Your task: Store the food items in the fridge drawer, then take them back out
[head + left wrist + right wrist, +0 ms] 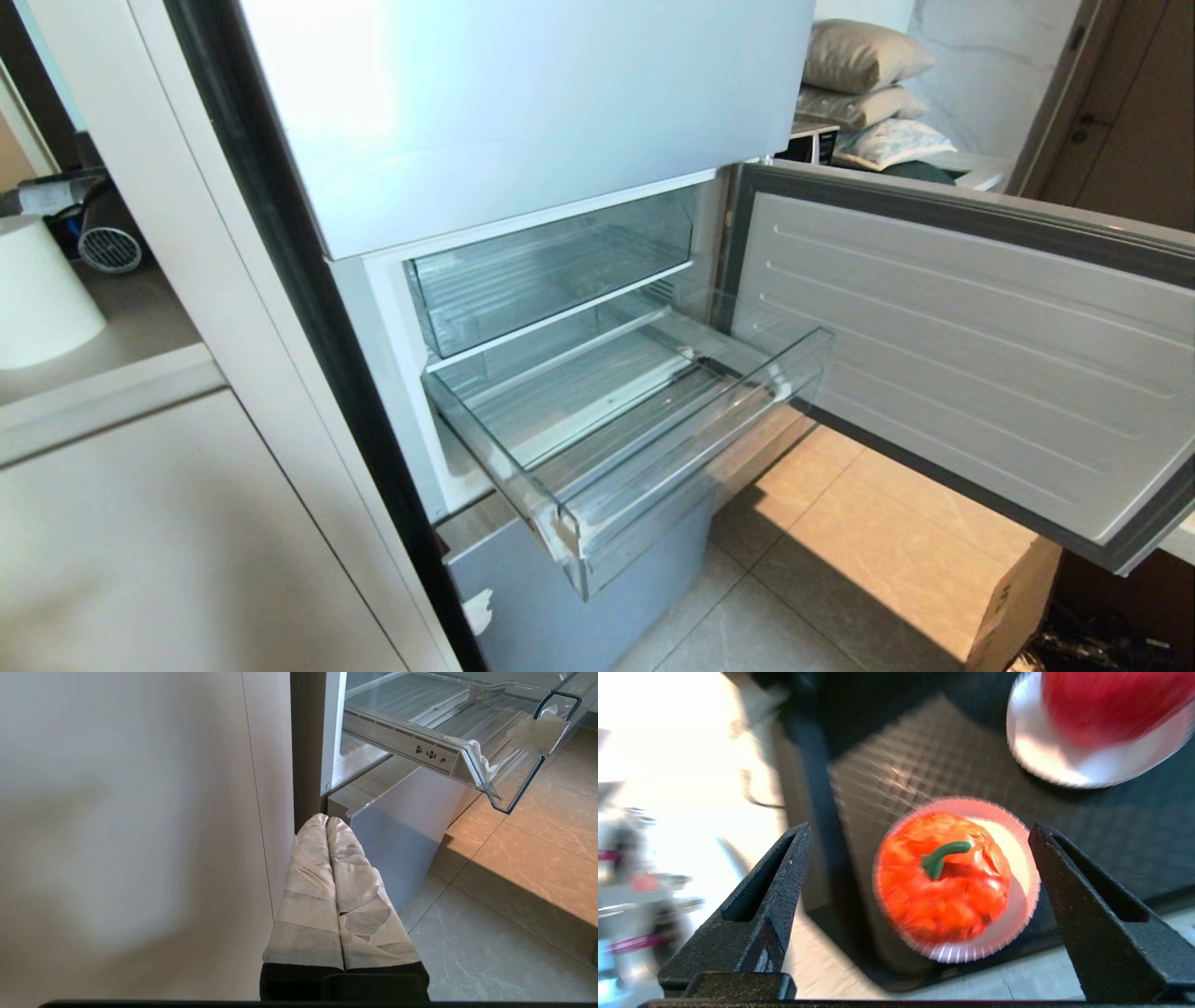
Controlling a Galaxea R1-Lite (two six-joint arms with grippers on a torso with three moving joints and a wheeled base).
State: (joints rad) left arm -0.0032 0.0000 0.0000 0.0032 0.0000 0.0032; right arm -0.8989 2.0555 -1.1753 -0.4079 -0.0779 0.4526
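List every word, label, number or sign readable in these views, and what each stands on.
No text reads clearly anywhere.
Cardboard box: a faint dark mark, too small to read.
Drawer rail: small dark marks, apparently holes rather than letters.
Pumpkin, its plate and the fridge door: no lettering.

Right hand (920, 835) spread wide, left hand (327, 822) pressed closed

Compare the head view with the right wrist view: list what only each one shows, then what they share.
Head view only: the open fridge door, the pulled-out, empty fridge drawer, and an upper clear bin. Neither arm shows.

Right wrist view only: the right gripper, jaws wide apart, above the red-orange pumpkin-like food item in a white paper cup on a dark textured tray, plus another red item.

Shared: nothing visible in both.
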